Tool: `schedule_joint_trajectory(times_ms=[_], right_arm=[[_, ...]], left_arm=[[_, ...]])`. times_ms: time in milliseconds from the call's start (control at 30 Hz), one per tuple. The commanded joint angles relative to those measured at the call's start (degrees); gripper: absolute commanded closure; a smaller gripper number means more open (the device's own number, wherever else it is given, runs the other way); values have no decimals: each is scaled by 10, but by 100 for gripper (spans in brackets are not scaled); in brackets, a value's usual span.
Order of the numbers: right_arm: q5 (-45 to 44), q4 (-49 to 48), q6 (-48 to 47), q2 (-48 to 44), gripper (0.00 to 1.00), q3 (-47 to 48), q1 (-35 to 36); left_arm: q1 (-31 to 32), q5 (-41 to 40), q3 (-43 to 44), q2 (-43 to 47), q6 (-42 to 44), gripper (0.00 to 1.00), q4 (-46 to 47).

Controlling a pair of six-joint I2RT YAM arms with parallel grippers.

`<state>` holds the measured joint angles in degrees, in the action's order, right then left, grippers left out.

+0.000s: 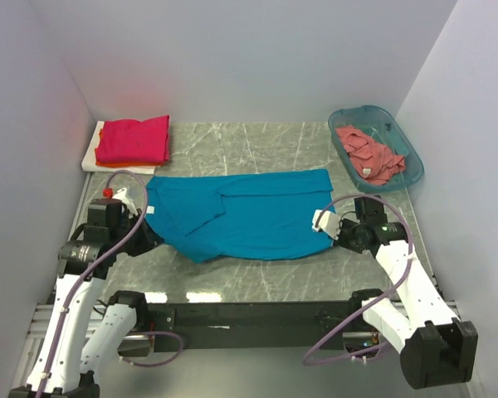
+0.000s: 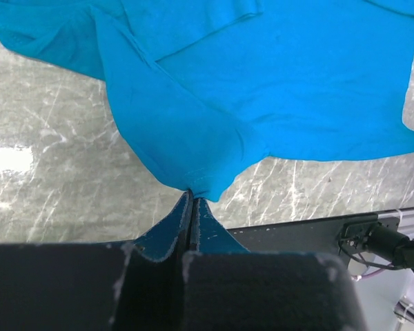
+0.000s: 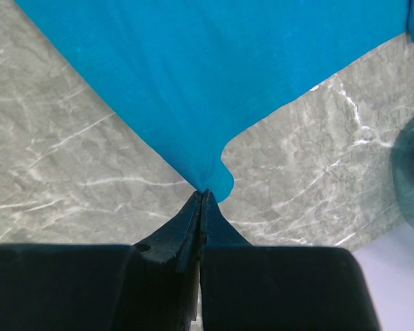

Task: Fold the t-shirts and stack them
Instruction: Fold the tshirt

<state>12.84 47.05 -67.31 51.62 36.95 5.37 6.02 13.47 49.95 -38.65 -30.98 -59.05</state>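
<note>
The teal-blue t-shirt [image 1: 236, 214] lies spread across the middle of the table, partly folded. My left gripper [image 1: 155, 236] is shut on its near-left edge; in the left wrist view the cloth [image 2: 262, 89] bunches at my left gripper [image 2: 192, 194]. My right gripper [image 1: 330, 234] is shut on the near-right corner; the cloth [image 3: 193, 69] shows in the right wrist view pinched at my right gripper [image 3: 203, 192]. The magenta-red t-shirt [image 1: 134, 139] lies folded on the orange one [image 1: 105, 128] at the back left. The salmon-pink t-shirt [image 1: 369, 153] is crumpled in the basket.
The translucent teal plastic basket [image 1: 398, 133] stands at the back right. A flat white board [image 1: 91, 159] under the folded stack sits at the back left. White walls close in on the left, back and right. A black rail [image 1: 249, 313] runs along the near edge.
</note>
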Motion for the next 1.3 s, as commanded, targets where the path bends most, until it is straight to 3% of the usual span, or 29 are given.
schedule_joint_trajectory(times_ms=[0,500,1267], right_arm=[[9,-34,11,15,100,6,-4],[-4,-107,56,160,100,91,-4],[-39,-165,111,306,100,185,-6]], left_arm=[[-3,-22,21,3,-18,99,-5],[-3,-64,79,-144,-16,99,132],[-3,-93,133,-300,26,99,200]])
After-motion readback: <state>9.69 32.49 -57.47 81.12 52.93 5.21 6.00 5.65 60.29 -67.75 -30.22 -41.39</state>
